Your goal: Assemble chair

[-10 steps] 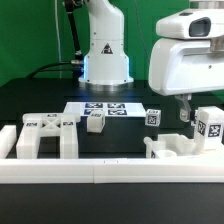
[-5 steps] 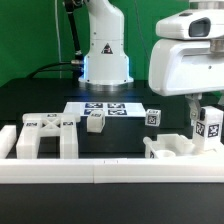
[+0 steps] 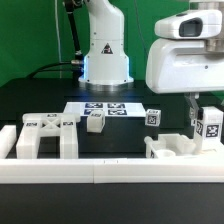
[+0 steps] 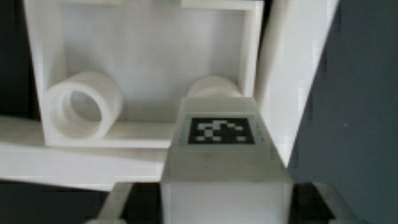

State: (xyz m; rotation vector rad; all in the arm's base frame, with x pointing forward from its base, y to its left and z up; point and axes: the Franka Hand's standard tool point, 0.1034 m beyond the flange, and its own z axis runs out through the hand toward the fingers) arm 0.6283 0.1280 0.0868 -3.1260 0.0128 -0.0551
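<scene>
– Toward the exterior view's left, what lies loose?
– A legged frame [image 3: 45, 135]; further along, a small post [image 3: 95, 122] and a block [image 3: 153, 117] near the marker board [image 3: 100, 106].
– And you?
– Farthest right, my gripper [image 3: 204, 119] is clamped on a tagged post [image 4: 222, 140], held upright. The low piece [image 3: 172, 148] sits just beneath, reaching toward the exterior view's left; the post already stands in its socket, so I'd judge turning it to screw it in comes first.

Bare table [image 3: 120, 145] open between legged frame [image 3: 45, 135], the exterior view's left, and frame piece [image 3: 170, 148], right. Border rail [image 3: 100, 172] walls the near edge. Gripper [image 3: 206, 115] gripping tagged post [image 3: 208, 126] crowds air above right piece.
</scene>
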